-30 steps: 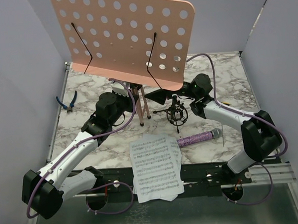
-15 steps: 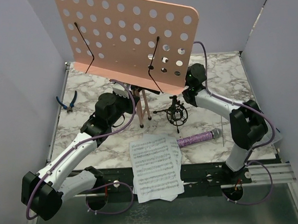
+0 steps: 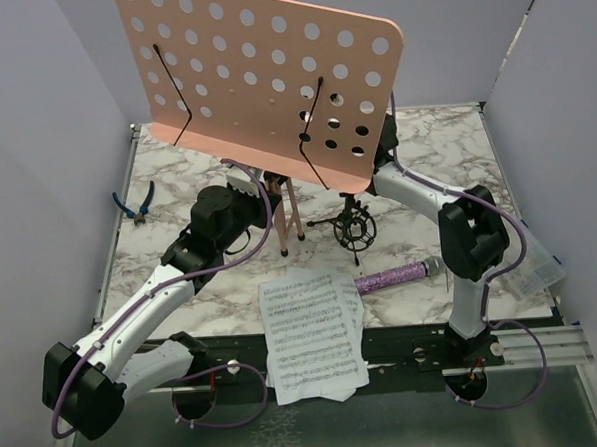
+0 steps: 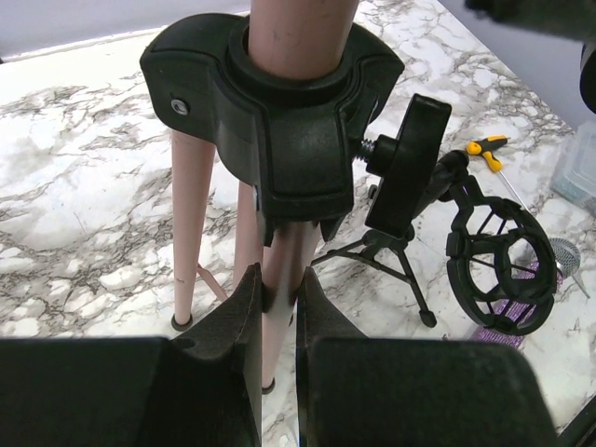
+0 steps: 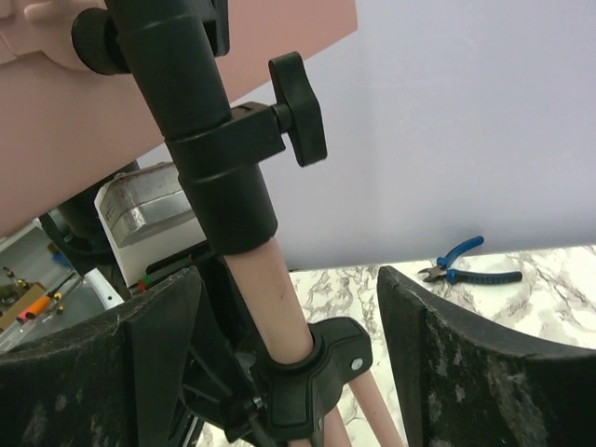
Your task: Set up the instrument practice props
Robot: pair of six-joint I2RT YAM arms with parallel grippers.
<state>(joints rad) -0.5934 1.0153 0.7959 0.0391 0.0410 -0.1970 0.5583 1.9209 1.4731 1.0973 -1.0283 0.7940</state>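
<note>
The pink perforated music stand (image 3: 261, 80) stands upright at the table's middle back. My left gripper (image 3: 267, 190) is shut on one pink tripod leg (image 4: 277, 317) just below the black hub (image 4: 279, 121). My right gripper (image 5: 284, 279) is open, its fingers on either side of the stand's pole (image 5: 270, 298) without touching it; in the top view it is mostly hidden behind the stand's desk (image 3: 380, 154). The black shock-mount (image 3: 357, 226) stands right of the legs. The purple microphone (image 3: 396, 274) lies in front of it. White sheet music (image 3: 312, 328) lies at the front edge.
Blue-handled pliers (image 3: 135, 202) lie at the left edge. A yellow-handled screwdriver (image 4: 486, 149) lies beyond the shock-mount (image 4: 494, 270). A clear plastic box (image 3: 536, 261) sits at the right edge. Walls close in the left, back and right.
My right arm has swung back and in behind the stand's desk, bringing its open fingers around the pole. The desk has shifted slightly right. My left arm has stayed put.
</note>
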